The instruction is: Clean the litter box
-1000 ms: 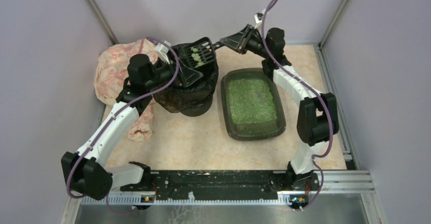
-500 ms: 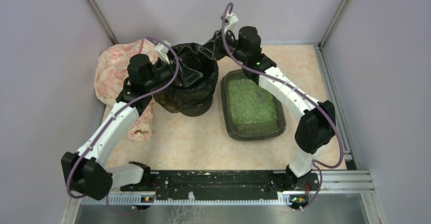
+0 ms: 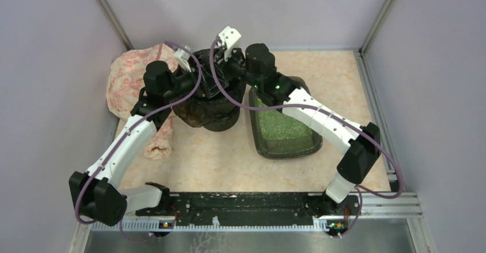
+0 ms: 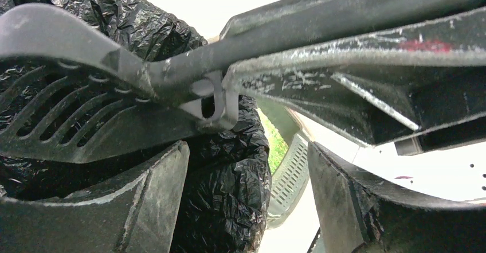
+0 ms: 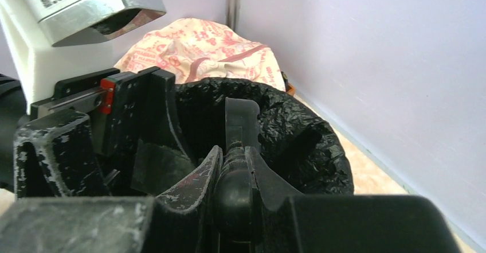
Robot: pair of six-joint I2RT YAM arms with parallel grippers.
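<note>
1. Litter box (image 3: 289, 150) sits centre-right of top view, flat on table, green litter (image 3: 281, 128) in it. R arm crosses its far end.
2. Bin (image 3: 206, 114) stands just left of box. L gripper (image 4: 247, 161) is at bin rim, jaws apart; can't tell if it pinches the bag.
3. R gripper (image 5: 232, 172) is clamped on scoop (image 4: 74, 109) handle, head over bin mouth. Prob. the dump step.
4. Cloth (image 3: 129, 84) lies upper left.
5. Still to do: likely more sifting. Can't tell if clumps remain.
</note>
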